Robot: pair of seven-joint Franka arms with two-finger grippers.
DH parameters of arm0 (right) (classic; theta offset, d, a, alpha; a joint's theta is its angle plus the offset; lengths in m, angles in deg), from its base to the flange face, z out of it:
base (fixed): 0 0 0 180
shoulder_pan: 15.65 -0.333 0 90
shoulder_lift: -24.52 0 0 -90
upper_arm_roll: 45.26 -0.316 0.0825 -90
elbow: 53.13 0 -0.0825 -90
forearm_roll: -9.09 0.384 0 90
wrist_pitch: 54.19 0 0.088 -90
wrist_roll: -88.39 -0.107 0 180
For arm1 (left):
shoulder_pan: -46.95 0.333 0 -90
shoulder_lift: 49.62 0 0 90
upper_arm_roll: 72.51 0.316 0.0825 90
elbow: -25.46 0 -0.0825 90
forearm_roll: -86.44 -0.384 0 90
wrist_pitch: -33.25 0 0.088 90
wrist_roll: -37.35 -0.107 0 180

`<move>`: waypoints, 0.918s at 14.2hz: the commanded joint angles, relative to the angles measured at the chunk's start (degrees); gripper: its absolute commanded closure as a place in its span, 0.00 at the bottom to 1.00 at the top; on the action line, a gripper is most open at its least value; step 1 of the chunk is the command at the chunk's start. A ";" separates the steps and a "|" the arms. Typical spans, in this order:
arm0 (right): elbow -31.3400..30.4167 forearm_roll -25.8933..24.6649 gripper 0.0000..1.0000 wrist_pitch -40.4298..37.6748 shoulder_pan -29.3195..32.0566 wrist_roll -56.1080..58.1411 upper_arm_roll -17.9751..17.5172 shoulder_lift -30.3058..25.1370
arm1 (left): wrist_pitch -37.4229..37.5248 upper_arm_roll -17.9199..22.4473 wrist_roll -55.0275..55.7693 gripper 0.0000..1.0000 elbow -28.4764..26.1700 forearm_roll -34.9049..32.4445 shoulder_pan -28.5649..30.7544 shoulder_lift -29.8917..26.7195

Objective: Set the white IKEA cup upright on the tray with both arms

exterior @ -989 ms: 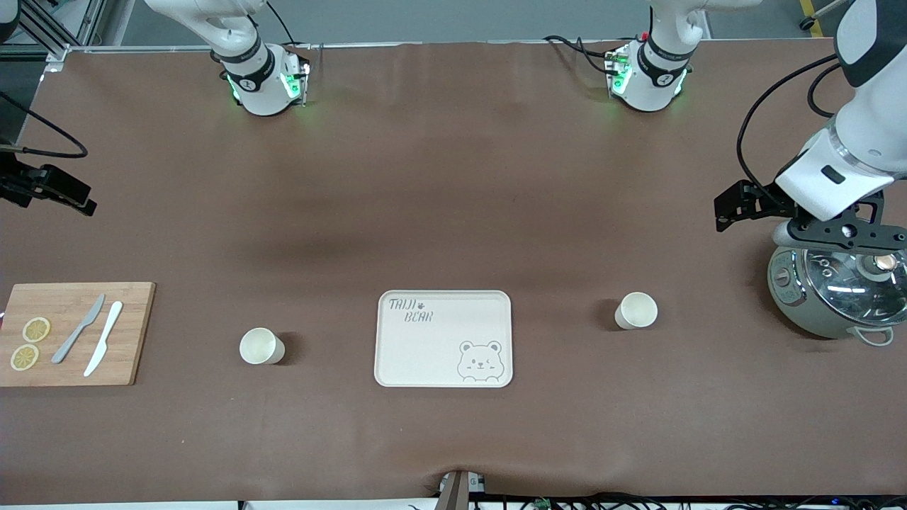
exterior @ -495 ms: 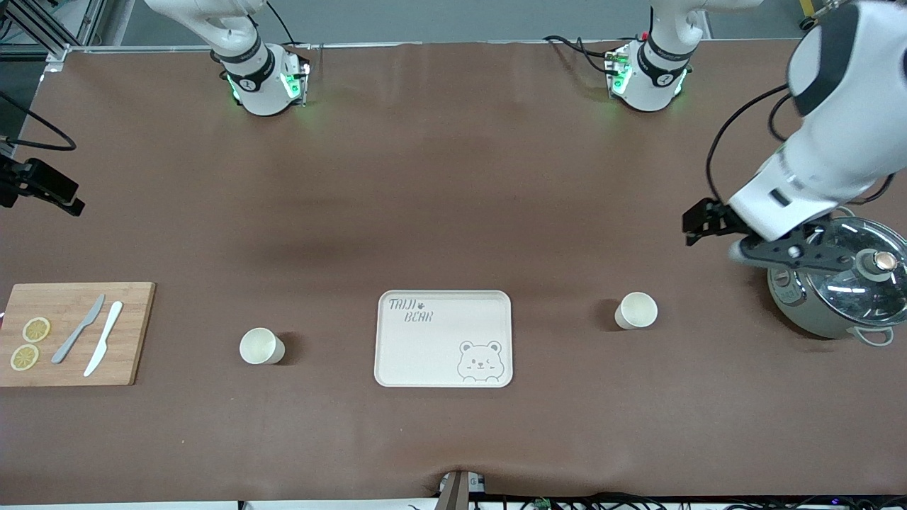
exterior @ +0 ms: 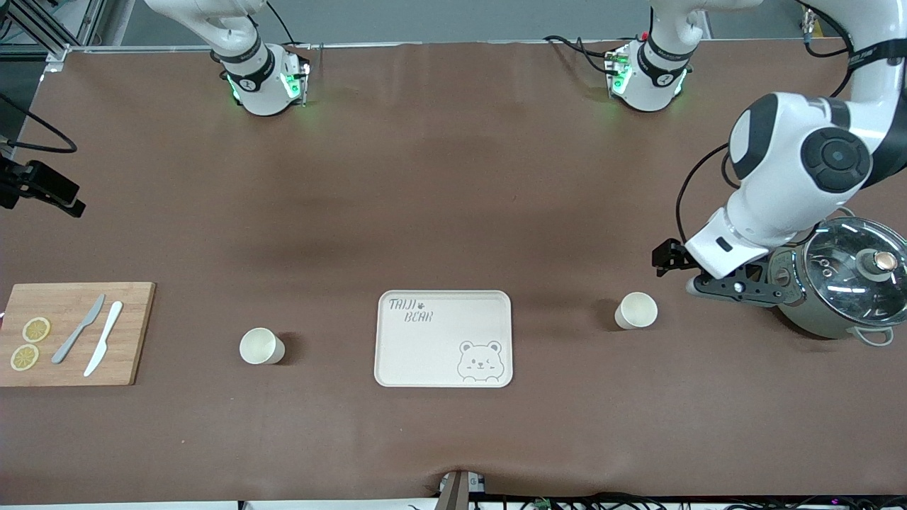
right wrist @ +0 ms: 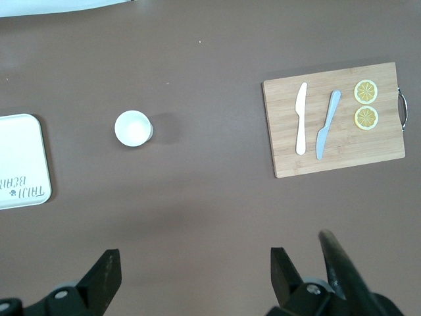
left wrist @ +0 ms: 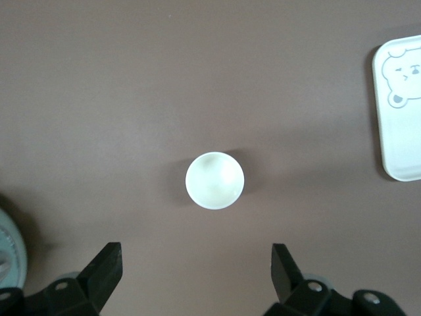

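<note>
Two white cups stand upright on the brown tabletop (exterior: 453, 177) — one (exterior: 635, 310) toward the left arm's end, one (exterior: 261, 346) toward the right arm's end — with the single cream tray (exterior: 443, 338) between them, bare. The left hand (left wrist: 196, 263), fingers spread, hovers over the tabletop between its cup and the one lidded pot (exterior: 843, 283). The right hand (right wrist: 191, 270), fingers also spread, waits high near the table's edge. One cutting board (exterior: 71, 333) carries two knives and two lemon slices.

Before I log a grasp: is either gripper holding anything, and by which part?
Nothing is held. The left gripper hangs open above a cup; the right gripper is open too.
</note>
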 commanded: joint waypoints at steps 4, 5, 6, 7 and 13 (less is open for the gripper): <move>1.28 -0.75 0.00 -0.62 0.77 0.21 -0.34 1.19 | -11.71 -0.38 -1.88 0.00 -0.26 -1.02 0.63 8.58; 1.28 -0.66 0.00 -0.62 1.30 0.21 -0.34 1.19 | -12.94 -0.20 -2.93 0.00 1.23 -1.46 0.63 11.13; 1.19 -0.66 0.00 -0.71 1.39 0.21 -0.34 1.19 | -13.65 -0.20 -3.81 0.00 3.07 -1.46 0.71 13.59; 1.10 -0.66 0.00 -0.71 1.30 0.21 -0.34 1.28 | -13.83 -0.20 -4.00 0.00 5.09 -1.55 0.71 15.70; 1.19 -0.66 0.00 -0.88 1.39 0.21 -0.34 1.28 | -13.83 0.15 -4.09 0.00 7.75 -1.64 0.80 20.12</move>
